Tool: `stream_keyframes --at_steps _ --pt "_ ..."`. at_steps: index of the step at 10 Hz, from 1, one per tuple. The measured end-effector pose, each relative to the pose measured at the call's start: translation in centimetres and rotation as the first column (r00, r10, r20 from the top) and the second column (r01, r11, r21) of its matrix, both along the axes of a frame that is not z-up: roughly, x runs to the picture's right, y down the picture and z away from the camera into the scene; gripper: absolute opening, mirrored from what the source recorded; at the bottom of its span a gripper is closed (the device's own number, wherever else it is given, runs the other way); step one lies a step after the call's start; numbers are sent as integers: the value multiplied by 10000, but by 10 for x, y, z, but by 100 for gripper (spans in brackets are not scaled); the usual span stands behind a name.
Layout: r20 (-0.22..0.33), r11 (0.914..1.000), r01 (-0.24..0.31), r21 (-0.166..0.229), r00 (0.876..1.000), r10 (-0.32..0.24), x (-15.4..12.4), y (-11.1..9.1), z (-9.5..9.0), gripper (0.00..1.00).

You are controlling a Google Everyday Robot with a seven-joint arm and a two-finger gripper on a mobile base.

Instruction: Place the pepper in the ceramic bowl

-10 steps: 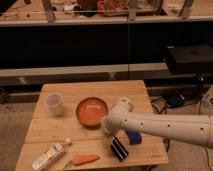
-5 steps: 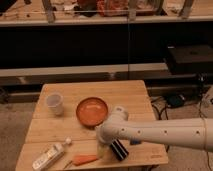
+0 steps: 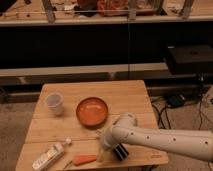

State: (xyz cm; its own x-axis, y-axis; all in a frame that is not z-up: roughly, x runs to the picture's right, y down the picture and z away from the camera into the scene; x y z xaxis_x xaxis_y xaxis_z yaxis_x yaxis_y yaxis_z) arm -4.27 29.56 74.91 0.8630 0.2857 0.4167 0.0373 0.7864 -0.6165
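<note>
Pepper (image 3: 84, 159), orange-red and tapered, lies flat near the front edge of the tabletop (image 3: 125, 95), its thin pale stem pointing left toward a white bottle (image 3: 48, 156) that lies on its side close by. Bowl (image 3: 92, 111), orange-brown, stands near the middle of the tabletop, behind the pepper and well apart from it. A translucent cup (image 3: 54, 103) stands upright to the left of the bowl. The white arm reaches in from the right; its tool (image 3: 110, 152) hangs low over the front edge, just right of the pepper. Whether the tool is wide or narrow cannot be told.
</note>
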Motion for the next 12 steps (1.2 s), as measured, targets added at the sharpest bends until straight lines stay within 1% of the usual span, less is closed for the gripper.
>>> stream_keyframes --at_steps 2,4,6,7,8,9,10,12 --pt "465 9981 -455 -409 9978 474 0 9 7 80" --pt "667 9964 -539 -657 9961 583 -6 18 11 80" --pt "693 9956 -610 -709 9954 660 -9 20 14 78" --pt "762 9956 -560 -747 9952 617 -13 22 14 70" --pt "862 9962 -467 -741 9949 531 -16 23 15 58" --pt "914 9964 -453 -724 9945 518 -17 22 17 49" --pt "941 9964 -472 -699 9941 537 -16 22 19 40" --pt "944 9965 -516 -654 9939 576 -15 21 20 17"
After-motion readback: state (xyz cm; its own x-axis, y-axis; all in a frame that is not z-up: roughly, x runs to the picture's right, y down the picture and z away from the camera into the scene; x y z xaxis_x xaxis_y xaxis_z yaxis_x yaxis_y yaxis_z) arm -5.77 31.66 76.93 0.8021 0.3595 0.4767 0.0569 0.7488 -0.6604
